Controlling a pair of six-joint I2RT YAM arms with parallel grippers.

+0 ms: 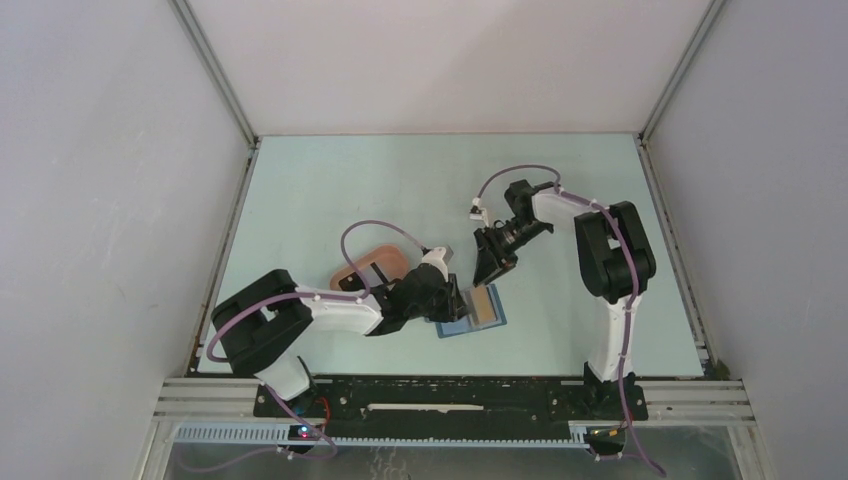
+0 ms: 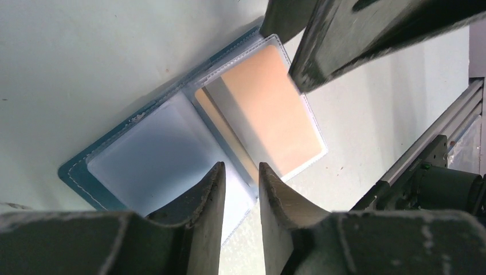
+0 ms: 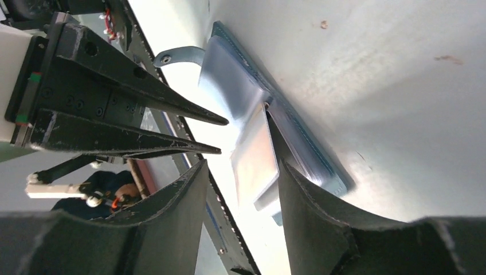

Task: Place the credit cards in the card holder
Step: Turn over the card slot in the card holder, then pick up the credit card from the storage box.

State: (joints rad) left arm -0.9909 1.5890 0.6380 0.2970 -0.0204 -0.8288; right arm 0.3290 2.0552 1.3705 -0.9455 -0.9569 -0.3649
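The blue card holder (image 1: 455, 328) lies open on the table near the front middle, its clear sleeves facing up (image 2: 155, 154). A tan-orange credit card (image 1: 485, 305) sits in the right-hand sleeve (image 2: 272, 109). That sleeve stands lifted off the holder (image 3: 298, 132) in the right wrist view, with the card (image 3: 255, 157) inside it. My left gripper (image 2: 242, 169) hovers over the middle of the holder, open by a narrow gap with nothing in it. My right gripper (image 1: 485, 275) hangs over the far edge of the card, open, jaws either side of the sleeve (image 3: 243, 166).
A pink oval tray (image 1: 370, 265) lies just left of the holder, behind the left arm. The holder's small tab (image 3: 177, 55) sticks out on its left side. The left gripper's fingers (image 3: 172, 109) show in the right wrist view. A metal rail (image 2: 435, 132) borders the table's near edge.
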